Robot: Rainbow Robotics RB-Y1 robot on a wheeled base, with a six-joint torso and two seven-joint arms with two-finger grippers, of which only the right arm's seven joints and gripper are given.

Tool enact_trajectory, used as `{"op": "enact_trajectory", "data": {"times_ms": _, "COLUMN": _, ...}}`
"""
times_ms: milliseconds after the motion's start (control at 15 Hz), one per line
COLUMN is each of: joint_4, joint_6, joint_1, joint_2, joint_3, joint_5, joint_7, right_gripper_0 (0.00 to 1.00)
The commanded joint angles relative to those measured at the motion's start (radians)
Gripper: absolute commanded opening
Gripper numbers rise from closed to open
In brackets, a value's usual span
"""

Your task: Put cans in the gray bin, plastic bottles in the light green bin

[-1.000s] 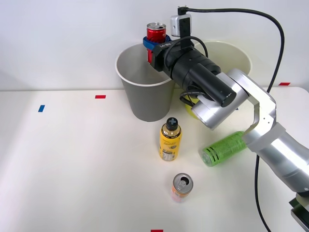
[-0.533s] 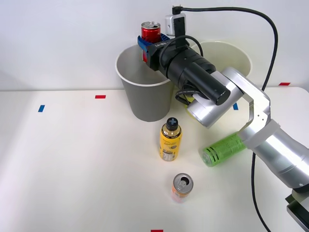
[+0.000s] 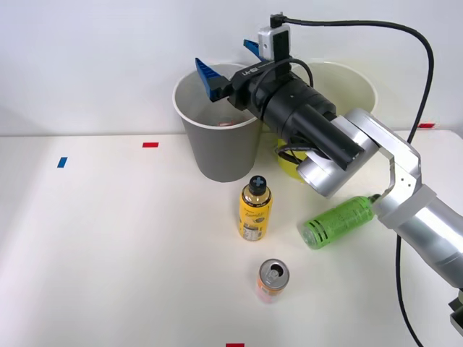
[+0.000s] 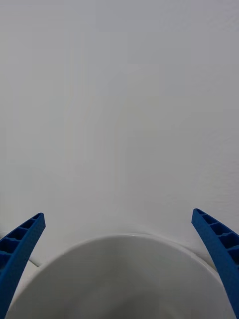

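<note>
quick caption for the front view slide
Open right gripper above the gray bin; two bottles and a pale orange can wait.

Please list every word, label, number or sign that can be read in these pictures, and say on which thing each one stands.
None can be read for certain.
White lettering on the right gripper's black body: too small.
Print on the yellow-labelled bottle: blurred.
Green bottle, pale orange can: no legible text.
Gray bin: plain.

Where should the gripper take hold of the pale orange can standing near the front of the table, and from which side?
Probably across the round side wall of the pale orange can, just under its silver top, coming down from above. It stands upright and apart from the yellow-labelled bottle and the lying green bottle, so the open right gripper has room on both sides.
</note>
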Motion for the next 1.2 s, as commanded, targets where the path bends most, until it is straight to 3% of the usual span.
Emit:
{"op": "enact_trajectory", "data": {"times_ms": 67, "joint_4": -0.125, "joint_6": -0.039, "joint_1": 0.126, "joint_2": -0.055, "joint_3": -0.03, "joint_5": -0.004, "joint_7": -0.005, "right_gripper_0": 1.0}}
{"op": "enact_trajectory", "data": {"times_ms": 400, "joint_4": -0.389, "joint_6": -0.038, "joint_1": 0.362, "joint_2": -0.131, "joint_3": -0.111, "joint_5": -0.016, "joint_7": -0.025, "right_gripper_0": 1.0}}
{"op": "enact_trajectory", "data": {"times_ms": 600, "joint_4": -0.487, "joint_6": -0.039, "joint_1": 0.494, "joint_2": -0.131, "joint_3": -0.167, "joint_5": -0.017, "joint_7": -0.031, "right_gripper_0": 1.0}}
{"op": "enact_trajectory", "data": {"times_ms": 1200, "joint_4": -0.51, "joint_6": -0.312, "joint_1": 0.885, "joint_2": -0.065, "joint_3": -0.309, "joint_5": 0.021, "joint_7": -0.009, "right_gripper_0": 1.0}}
